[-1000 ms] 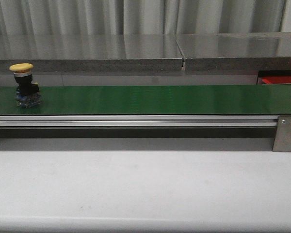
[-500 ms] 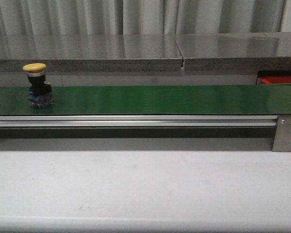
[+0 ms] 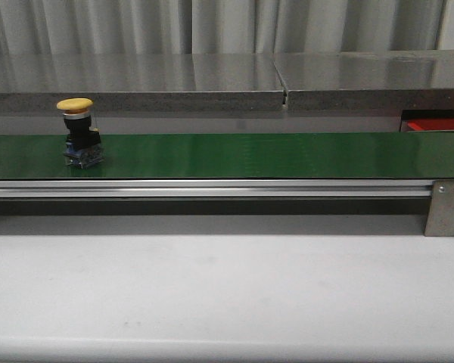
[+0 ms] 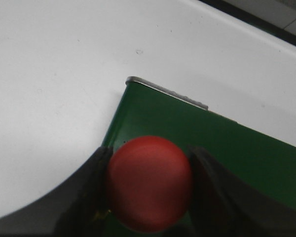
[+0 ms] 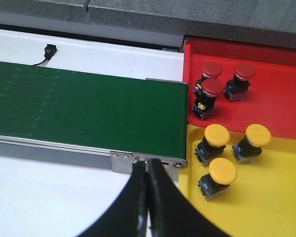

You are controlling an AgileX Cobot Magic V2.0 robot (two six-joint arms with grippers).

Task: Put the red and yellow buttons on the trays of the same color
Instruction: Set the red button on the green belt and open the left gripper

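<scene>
So there's a yellow button [image 3: 79,134] standing upright on the green belt [image 3: 272,155], way over toward the left end in the front view, yellow cap up top and a dark body with a bluish base under it. Nothing is touching it.

A red button [image 4: 150,183] sits right between the fingers of the left pincer [image 4: 149,190], which is clamped on it with a dark finger [image 4: 91,197] pressed up against each side of the cap. Under it you can see the corner of the green belt [image 4: 187,133] and the white worktop [image 4: 54,74] beside it.

The right pincer [image 5: 147,197] is closed all the way, fingers pressed together with nothing between them. It hangs just off the belt's end, near the metal bracket [image 5: 148,160].

Right past that end are the two trays side by side and touching: the red tray [image 5: 281,98] with three red buttons [image 5: 210,91] clustered near the belt, and the yellow tray [image 5: 276,197] with three yellow buttons [image 5: 217,143] grouped the same way. All six stand upright, caps up.

A small black connector [image 5: 49,51] with wires lies on the white surface beyond the belt.
</scene>
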